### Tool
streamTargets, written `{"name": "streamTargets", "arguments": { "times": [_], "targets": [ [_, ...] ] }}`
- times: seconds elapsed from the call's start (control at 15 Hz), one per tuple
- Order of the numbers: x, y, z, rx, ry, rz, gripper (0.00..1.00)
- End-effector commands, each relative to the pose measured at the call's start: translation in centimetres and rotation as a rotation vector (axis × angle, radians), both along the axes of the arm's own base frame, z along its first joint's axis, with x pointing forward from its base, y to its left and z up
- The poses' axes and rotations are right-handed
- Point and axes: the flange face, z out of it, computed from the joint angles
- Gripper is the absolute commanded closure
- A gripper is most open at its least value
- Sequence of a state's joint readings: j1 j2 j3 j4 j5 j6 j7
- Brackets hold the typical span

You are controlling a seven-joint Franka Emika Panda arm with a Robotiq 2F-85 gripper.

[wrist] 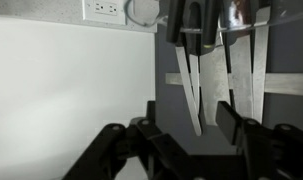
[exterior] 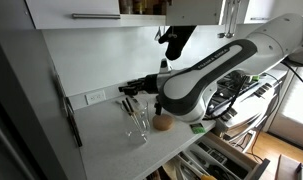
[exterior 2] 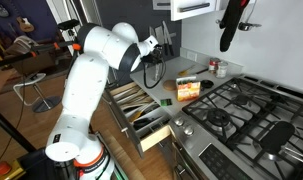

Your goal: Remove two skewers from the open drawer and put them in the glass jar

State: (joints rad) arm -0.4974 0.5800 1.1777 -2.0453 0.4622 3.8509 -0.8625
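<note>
Gripper (wrist: 187, 128) is standing open in the wrist view: both fingers are showing well apart at the bottom of the frame, with nothing between them. It is pointing at the back wall, where knives (wrist: 206, 70) are hanging at upper right and an outlet (wrist: 109, 8) is sitting at the top edge.

In an exterior view the gripper (exterior: 131, 88) is hovering at centre left above the counter (exterior: 111, 135). The glass jar (exterior: 140, 122) is sitting just below it and slightly right. Thin dark strokes (exterior: 128, 104) near the jar's mouth may be skewers, but they are too fine to confirm.

The drawer (exterior 2: 141, 108) is lying open at frame centre, under the arm, with its long compartments running from the front panel back toward the counter. No skewers are resolving inside it.

Judgement: the claw is facing away from the drawer, which is lying lower and nearer the robot's base. The coming move is calling for a retreat and a descent, with the jaws set across the compartments' long axis.
</note>
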Motion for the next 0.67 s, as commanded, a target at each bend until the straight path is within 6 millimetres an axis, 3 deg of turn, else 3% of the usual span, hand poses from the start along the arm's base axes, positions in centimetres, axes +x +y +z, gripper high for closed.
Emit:
{"name": "streamTargets", "arguments": {
  "times": [0.0,0.27,0.6],
  "targets": [
    [-1.1,-0.9,2.6,-0.039,0.039,-0.029,0.04],
    [-2.5,-2.4,4.6,-0.145,0.133,-0.048,0.00],
    [-6.4,-5.9,3.9,-0.200,0.252,-0.102,0.00]
  ]
}}
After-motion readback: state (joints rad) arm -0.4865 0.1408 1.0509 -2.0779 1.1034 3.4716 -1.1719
